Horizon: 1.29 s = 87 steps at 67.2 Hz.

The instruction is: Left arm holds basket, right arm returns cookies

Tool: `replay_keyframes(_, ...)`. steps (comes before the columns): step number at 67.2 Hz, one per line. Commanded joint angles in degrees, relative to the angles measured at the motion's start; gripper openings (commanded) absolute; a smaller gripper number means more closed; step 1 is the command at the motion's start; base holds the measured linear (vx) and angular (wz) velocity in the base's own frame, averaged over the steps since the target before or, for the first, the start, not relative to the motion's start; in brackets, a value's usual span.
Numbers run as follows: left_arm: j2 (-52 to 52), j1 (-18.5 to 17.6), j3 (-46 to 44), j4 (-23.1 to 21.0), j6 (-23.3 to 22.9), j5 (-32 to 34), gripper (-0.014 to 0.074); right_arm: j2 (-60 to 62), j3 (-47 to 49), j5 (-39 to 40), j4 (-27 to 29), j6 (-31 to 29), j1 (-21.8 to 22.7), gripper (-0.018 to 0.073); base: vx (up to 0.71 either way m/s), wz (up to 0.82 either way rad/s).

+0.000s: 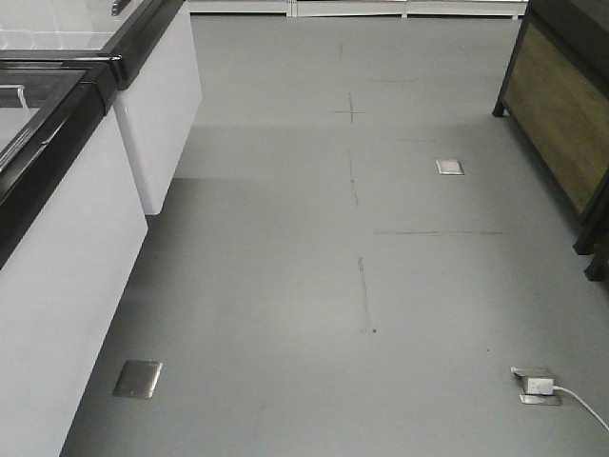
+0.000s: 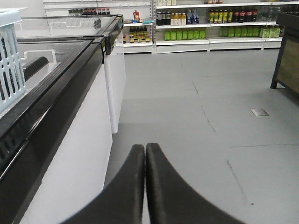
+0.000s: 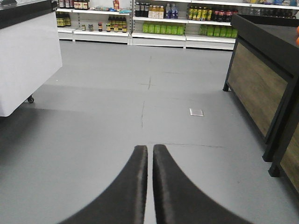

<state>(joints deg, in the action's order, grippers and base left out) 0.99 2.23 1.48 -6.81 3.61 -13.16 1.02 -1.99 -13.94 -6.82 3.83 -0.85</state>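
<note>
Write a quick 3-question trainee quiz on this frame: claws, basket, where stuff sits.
1. True or false: the left claw is gripping the basket.
2. Pick one. In the left wrist view the basket shows: A) on the floor; B) at the left edge, above the freezer top; C) on the far shelves.
3. Short answer: what does the right claw hold?

Key:
1. False. It is shut on nothing, well apart from the basket.
2. B.
3. Nothing. It is shut and empty, and the cookies appear in no view.
</note>
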Motion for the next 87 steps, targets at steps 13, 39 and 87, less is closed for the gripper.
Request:
replay_keyframes(13,0.41,0.08,-1.27,-0.27,-0.4,4.43,-0.0006,0.35,-0.64,4.15,-0.35,-0.31,0.2,0.0004,0.0,0.0)
replay_keyframes(39,0.41,0.08,-1.27,-0.27,-0.4,4.43,-0.0006,0.35,-0.64,4.15,-0.35,-0.31,0.2,0.0004,0.0,0.0)
replay_keyframes(87,0.41,0.08,-1.27,-0.27,-0.4,4.48,-0.0006,0.35,-0.64,4.15,-0.35,-0.31,0.2,0.0004,0.0,0.0)
